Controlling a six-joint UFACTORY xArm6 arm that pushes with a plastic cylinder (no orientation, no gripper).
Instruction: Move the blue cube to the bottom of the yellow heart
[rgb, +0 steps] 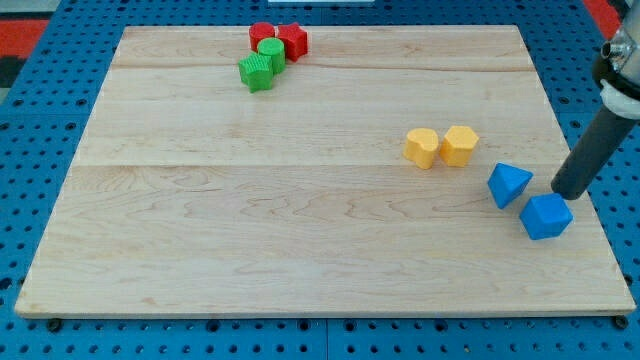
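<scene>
Wooden board (300, 230) on blue pegboard (40, 90); red blocks (280, 38) touching green blocks (262, 64) near view's top; blue triangular block (508, 184); yellow blocks (460, 145).

i can read no text, label, brand, number or sign anywhere here. the worktop (300, 230) is bare wood grain, and the blocks i push about carry no markings on any face that shows. my own rod is plain dark, with nothing printed on it that i can make out.

Wooden board (300, 230) — coloured blocks, perhaps eight.
</scene>
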